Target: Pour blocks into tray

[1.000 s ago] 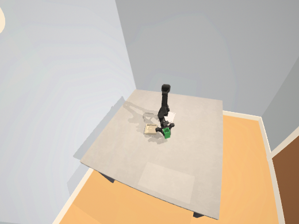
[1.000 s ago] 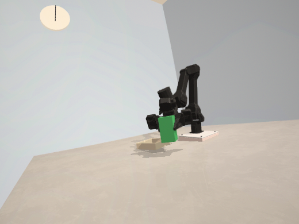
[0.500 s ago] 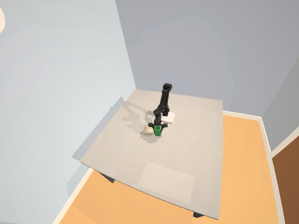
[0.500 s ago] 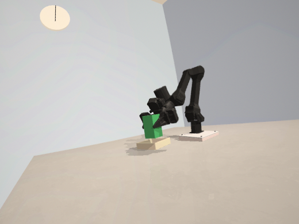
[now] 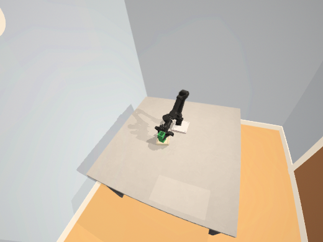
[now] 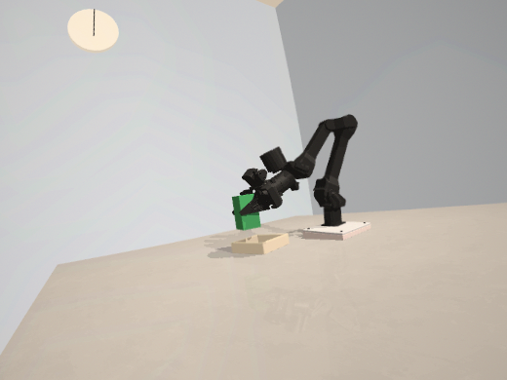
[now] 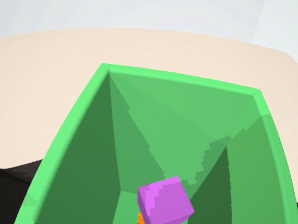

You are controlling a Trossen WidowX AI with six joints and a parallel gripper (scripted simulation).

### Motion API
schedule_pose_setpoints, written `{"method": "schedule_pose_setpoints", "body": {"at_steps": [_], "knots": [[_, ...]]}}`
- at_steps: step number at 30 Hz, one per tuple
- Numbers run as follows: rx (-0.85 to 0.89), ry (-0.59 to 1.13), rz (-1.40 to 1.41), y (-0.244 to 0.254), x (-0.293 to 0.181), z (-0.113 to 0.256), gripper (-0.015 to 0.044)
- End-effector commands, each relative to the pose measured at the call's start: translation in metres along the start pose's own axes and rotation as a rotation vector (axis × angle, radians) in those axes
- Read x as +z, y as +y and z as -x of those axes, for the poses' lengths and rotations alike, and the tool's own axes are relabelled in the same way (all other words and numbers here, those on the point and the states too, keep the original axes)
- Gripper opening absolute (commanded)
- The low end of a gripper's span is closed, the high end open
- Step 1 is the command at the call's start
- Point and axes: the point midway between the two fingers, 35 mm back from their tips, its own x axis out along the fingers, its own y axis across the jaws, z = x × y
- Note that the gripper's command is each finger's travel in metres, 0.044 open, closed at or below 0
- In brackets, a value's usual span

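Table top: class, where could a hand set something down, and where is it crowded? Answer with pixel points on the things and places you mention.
Probably between the tray (image 5: 158, 142) (image 6: 249, 248) and the pale rectangle (image 5: 180, 197), or from there toward the table's right edge. Crowded: the tray, green cup (image 5: 161, 136) (image 7: 175, 120) overhead, and arm base (image 5: 185, 129) (image 6: 341, 235).

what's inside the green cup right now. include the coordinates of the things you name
Inside the green cup (image 5: 161, 136) (image 7: 167, 115) are a purple block (image 7: 164, 201) and a sliver of an orange one (image 7: 140, 218). The purple block and the picture's lower edge hide the rest, so more blocks can't be ruled out.

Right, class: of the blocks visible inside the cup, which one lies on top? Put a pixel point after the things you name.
The purple block (image 7: 165, 201). In the wrist view it partly covers the orange block (image 7: 140, 218), of which only a sliver shows beside it, low in the green cup (image 7: 177, 107).
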Motion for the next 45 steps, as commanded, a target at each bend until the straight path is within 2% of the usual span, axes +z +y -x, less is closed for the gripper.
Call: {"method": "schedule_pose_setpoints", "body": {"at_steps": [1, 9, 45], "knots": [[-0.1, 0.006, -0.05, -0.0229, -0.0062, 0.0075, 0.0], [-0.138, 0.002, -0.1, -0.0316, -0.0073, 0.0106, 0.0], [-0.133, -0.053, -0.885, -0.0311, -0.0073, 0.0081, 0.0]]}}
